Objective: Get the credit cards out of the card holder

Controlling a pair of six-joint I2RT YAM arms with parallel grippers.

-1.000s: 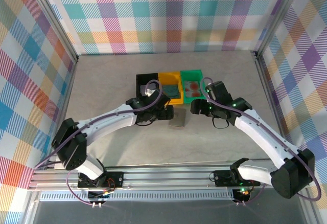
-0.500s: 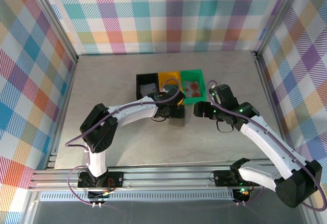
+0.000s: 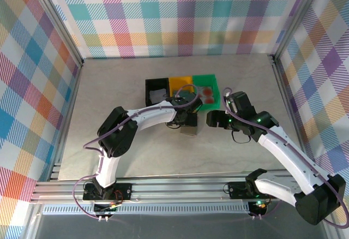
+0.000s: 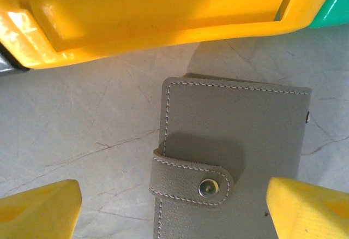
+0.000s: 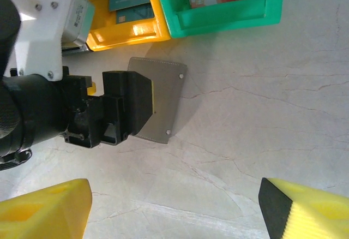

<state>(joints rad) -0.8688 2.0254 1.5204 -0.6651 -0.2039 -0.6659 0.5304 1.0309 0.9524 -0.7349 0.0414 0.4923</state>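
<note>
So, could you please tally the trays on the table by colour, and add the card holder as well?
black tray: 1
yellow tray: 1
green tray: 1
grey card holder: 1
Total: 4

- This was a robotics lab test cell.
- Plaid cloth walls (image 3: 163, 15) hung on aluminium frame posts (image 3: 62, 27), enclosing a pale stone-look table (image 3: 109, 91).
- A left arm (image 3: 150, 114) and a right arm (image 3: 283, 143), cabled, stood bolted to a slotted metal rail (image 3: 180, 187).
</note>
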